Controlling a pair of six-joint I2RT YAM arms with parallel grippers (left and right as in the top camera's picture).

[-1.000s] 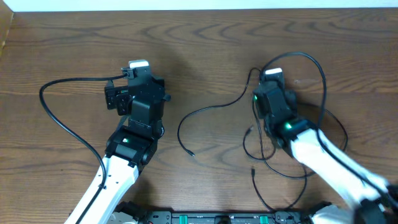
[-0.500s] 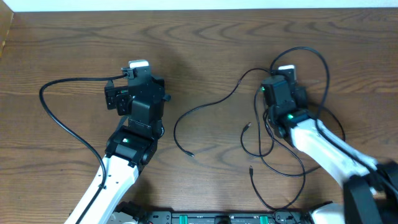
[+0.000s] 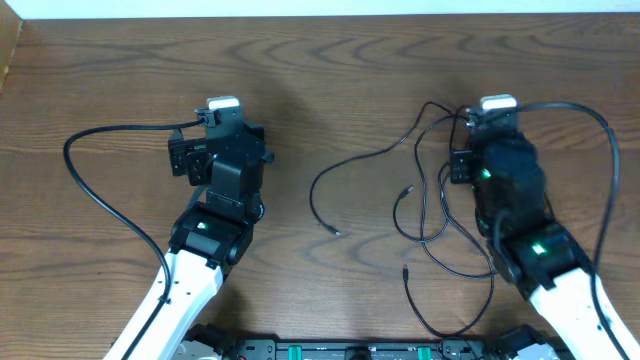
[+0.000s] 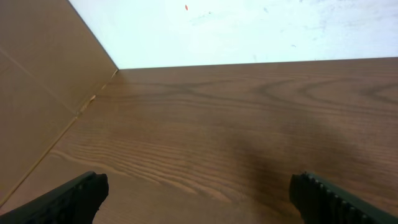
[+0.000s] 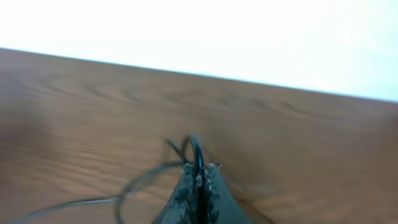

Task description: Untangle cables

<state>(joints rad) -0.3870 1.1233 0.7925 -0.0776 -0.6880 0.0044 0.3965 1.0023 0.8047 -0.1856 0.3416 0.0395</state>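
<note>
Thin black cables (image 3: 432, 240) lie in loose loops on the wooden table, left of and under my right arm. One long cable (image 3: 380, 155) runs from a plug tip (image 3: 335, 233) up towards my right gripper (image 3: 497, 110). In the right wrist view that gripper (image 5: 200, 171) is shut on a black cable (image 5: 195, 149) that sticks up between the fingertips, and more loops (image 5: 137, 183) trail off to the left. My left gripper (image 3: 222, 106) stands open far to the left, away from the cables. Between its fingers (image 4: 74, 199) in the left wrist view (image 4: 199, 186) shows only bare wood.
A thick black arm wire (image 3: 100, 190) loops left of the left arm, and another (image 3: 605, 160) arcs right of the right arm. A brown cardboard wall (image 4: 37, 93) bounds the table's left side. A white wall (image 4: 249, 31) runs along the far edge.
My right arm has moved right and towards the far edge, still shut on the cable, dragging the loops and the long cable's free end rightward. The left arm has not moved.
</note>
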